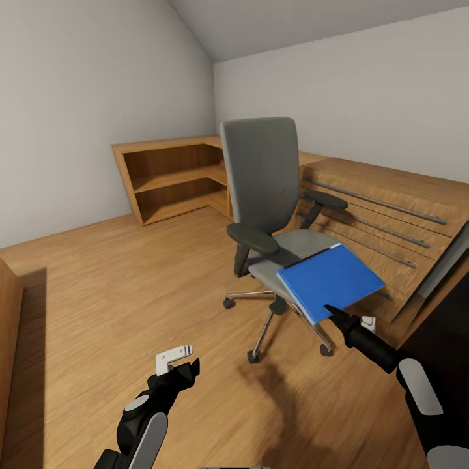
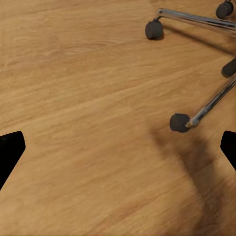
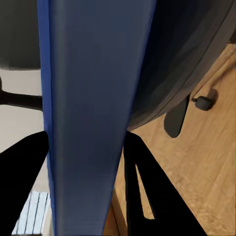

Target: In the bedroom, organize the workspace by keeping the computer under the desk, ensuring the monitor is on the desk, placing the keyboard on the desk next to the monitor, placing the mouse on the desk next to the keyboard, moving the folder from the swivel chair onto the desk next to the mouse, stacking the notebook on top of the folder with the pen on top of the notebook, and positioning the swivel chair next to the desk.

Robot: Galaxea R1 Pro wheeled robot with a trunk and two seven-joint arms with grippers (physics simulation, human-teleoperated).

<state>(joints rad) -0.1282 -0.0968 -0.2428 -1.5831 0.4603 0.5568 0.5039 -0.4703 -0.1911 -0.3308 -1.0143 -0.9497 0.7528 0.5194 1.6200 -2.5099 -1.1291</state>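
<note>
1. The right gripper (image 1: 333, 314) is reaching toward the swivel chair (image 1: 267, 189), and its fingers (image 3: 24, 182) are pinching the near edge of the blue folder (image 1: 331, 280).
2. The folder is being held tilted, its far side over the chair's grey seat (image 1: 296, 246) and its near side raised on the fingers; whether the far edge is touching the seat cannot be told.
3. In the right wrist view the folder (image 3: 93, 108) is running edge-on between the two black fingers, with the grey chair seat (image 3: 191, 49) just behind it.
4. The left gripper (image 1: 177, 365) is hovering low over the light wood floor (image 1: 130, 286), well apart from the folder, and its fingers (image 2: 10, 152) are standing spread wide with nothing between them.
5. In the left wrist view the chrome chair base (image 2: 206, 105) with its black casters (image 2: 179, 122) is showing on the floor beyond the spread fingers.
6. The chair is standing on the floor in front of low light-wood shelving (image 1: 176, 176), near the corner of the grey-white sloped walls (image 1: 98, 98).
7. To the chair's right, a wooden drawer unit with long bar handles (image 1: 384, 215) is standing along the wall.
</note>
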